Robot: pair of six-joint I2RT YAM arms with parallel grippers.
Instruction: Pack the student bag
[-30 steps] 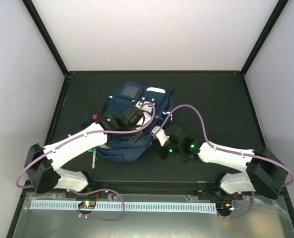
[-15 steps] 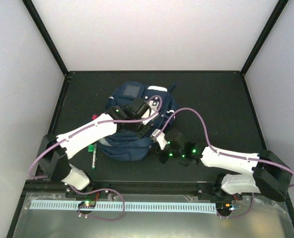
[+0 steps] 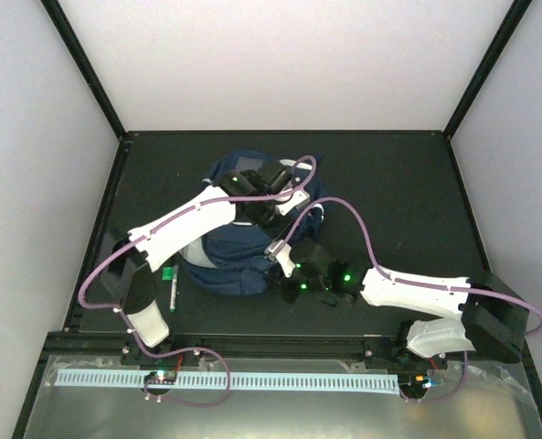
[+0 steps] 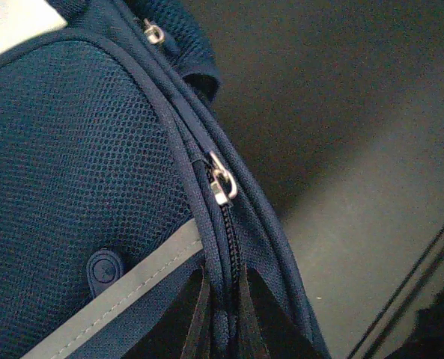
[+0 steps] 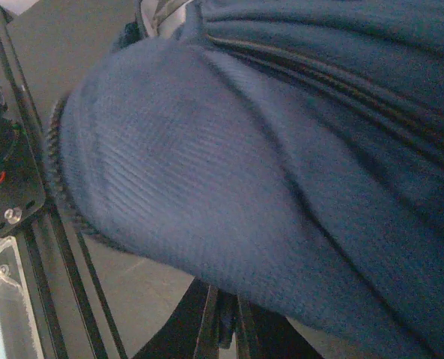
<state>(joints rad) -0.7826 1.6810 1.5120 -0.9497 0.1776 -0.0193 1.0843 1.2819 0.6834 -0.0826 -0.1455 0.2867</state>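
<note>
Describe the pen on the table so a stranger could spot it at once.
Start at the black table and find the navy bag in its middle. Just off the bag's near left corner, the pen lies flat on the table, pointing toward the near edge. It is the only thin pale stick there, with a small green block beside its far end.

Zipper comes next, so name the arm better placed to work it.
Left, probably. The left pincer is shut on the backpack at its zipper seam, with the metal pull just ahead. The right pincer grips the backpack's near edge and is better used as the brace.
</note>
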